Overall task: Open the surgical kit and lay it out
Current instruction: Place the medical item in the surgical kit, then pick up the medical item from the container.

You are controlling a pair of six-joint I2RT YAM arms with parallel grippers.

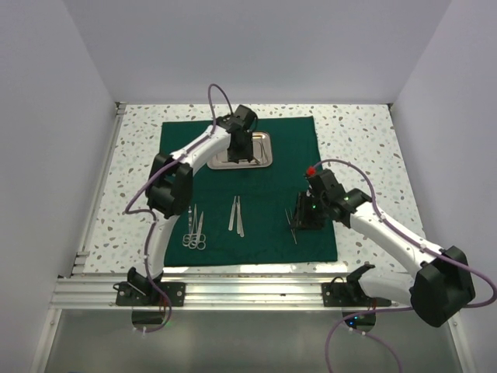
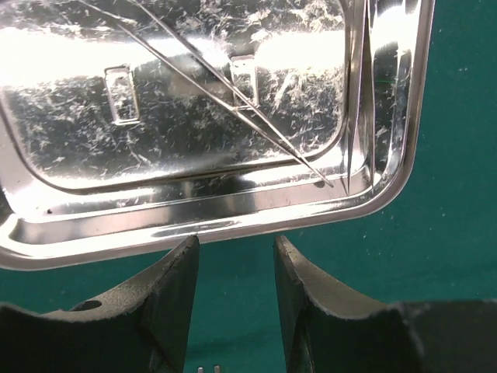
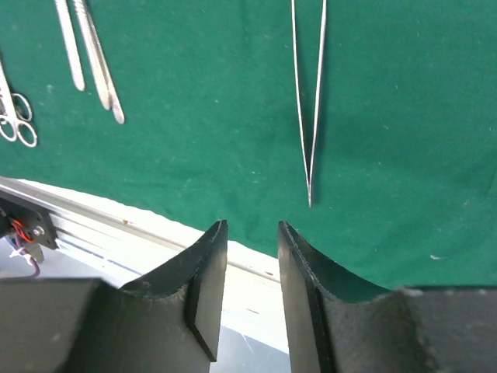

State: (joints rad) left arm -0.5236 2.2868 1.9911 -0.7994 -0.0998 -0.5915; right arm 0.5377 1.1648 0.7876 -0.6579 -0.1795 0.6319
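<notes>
The dark green cloth [image 1: 264, 194] lies spread flat on the table. The steel tray [image 1: 268, 151] sits on its far part. My left gripper [image 1: 241, 154] hangs over the tray's near rim [image 2: 233, 221], open and empty [image 2: 235, 247]. Slim tweezers [image 2: 256, 124] lie diagonally inside the tray. Scissors [image 1: 194, 235] and two flat forceps [image 1: 236, 214] lie in a row on the cloth. Thin tweezers [image 1: 293, 228] lie to their right. My right gripper [image 1: 303, 220] hovers just above them, open and empty [image 3: 252, 231]. The thin tweezers [image 3: 309, 101] point toward its fingertips.
An aluminium rail [image 1: 233, 291] runs along the table's near edge, just past the cloth's near hem [image 3: 116, 210]. White walls enclose the speckled table [image 1: 365, 140] on three sides. The scissor handles [image 3: 15, 124] and forceps [image 3: 89, 54] show at the upper left of the right wrist view.
</notes>
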